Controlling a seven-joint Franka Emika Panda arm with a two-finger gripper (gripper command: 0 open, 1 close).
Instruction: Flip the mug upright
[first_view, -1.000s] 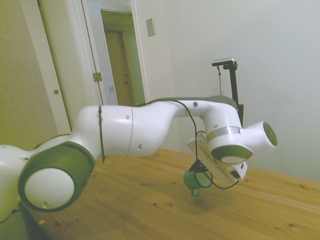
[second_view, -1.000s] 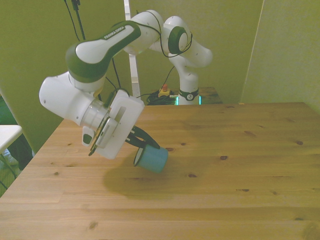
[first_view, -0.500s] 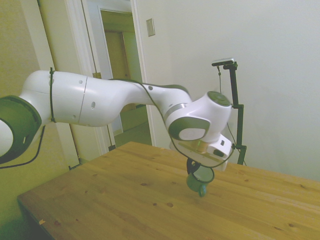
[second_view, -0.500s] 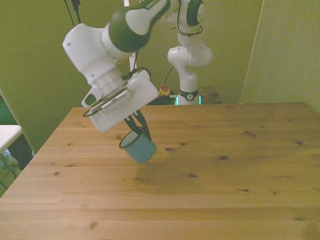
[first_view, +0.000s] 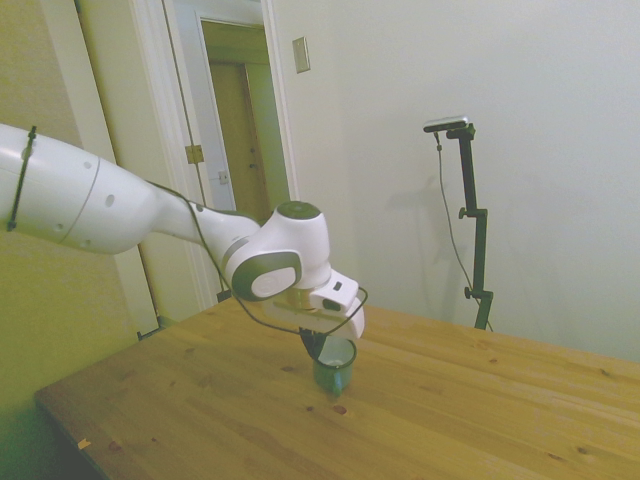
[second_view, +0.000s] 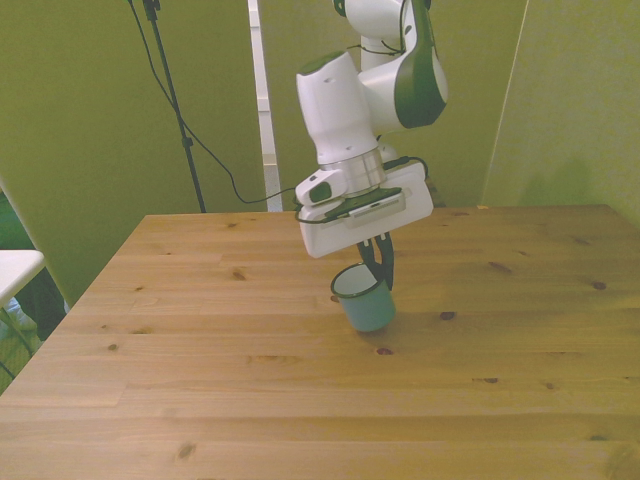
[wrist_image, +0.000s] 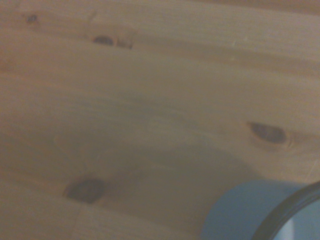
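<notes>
Mug standing nearly upright, mouth up, near table centre, at 6 o'clock of wrist. Gripper clamping mug rim at 12 o'clock edge. Flip looking mostly done; judging base at or just above wood. Remaining: releasing, retreating.

The mug sits near the middle of the bench, mouth up and tipped slightly toward the front view's left. The end effector comes down from above, clamped over the rim on the side toward the front view's right. In the side view the mug stands directly below the wrist, with bare bench all around it.
</notes>
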